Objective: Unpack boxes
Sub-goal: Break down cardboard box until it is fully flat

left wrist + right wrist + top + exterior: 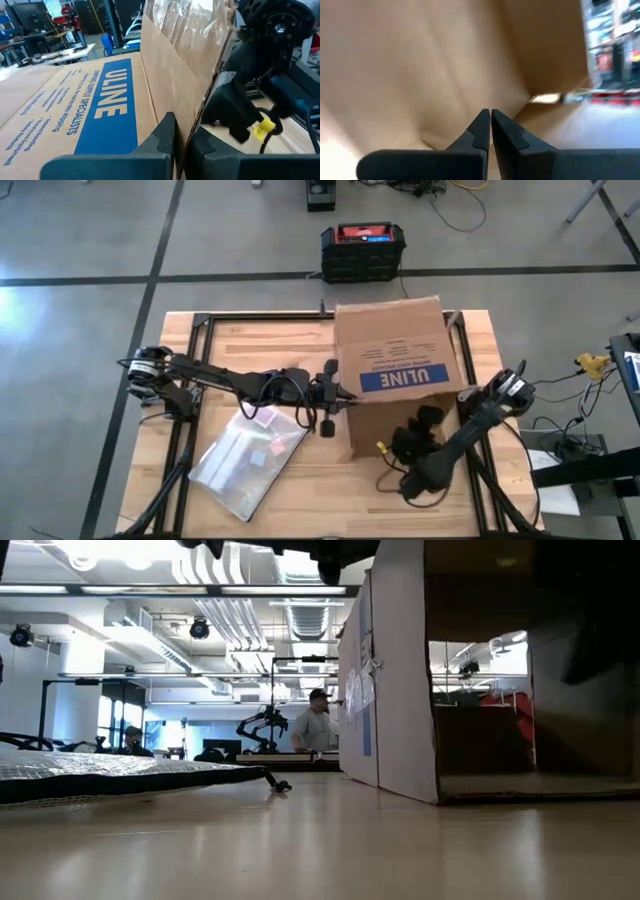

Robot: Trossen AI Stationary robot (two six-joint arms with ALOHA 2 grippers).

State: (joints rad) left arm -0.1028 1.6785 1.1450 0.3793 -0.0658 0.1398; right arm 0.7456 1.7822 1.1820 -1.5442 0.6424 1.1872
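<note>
The brown cardboard box (395, 345) lies on its side at the table's middle right, its blue ULINE panel (107, 107) facing up and its open side (520, 690) toward the near edge. My left gripper (338, 398) reaches in level from the left and is shut on a flap at the box's near left corner. My right gripper (490, 112) is shut with nothing between its fingers. It points into the box's open side, with bare inner cardboard (420, 65) ahead of it. Whether it touches the cardboard I cannot tell. In the high view the right wrist (425, 425) stands at the opening. My left gripper pinches the free edge of the taped cardboard flap (186, 131) between its two fingers. The fingers (165, 131) come in level from the table's left. The flap stands up past them, and the box rests on the table.
A clear plastic bag (245, 460) lies flat on the near left of the table. A black-and-red case (362, 248) stands on the floor beyond the far edge. Black frame rails (195, 370) run along the table's sides. People (318, 725) show in the room behind.
</note>
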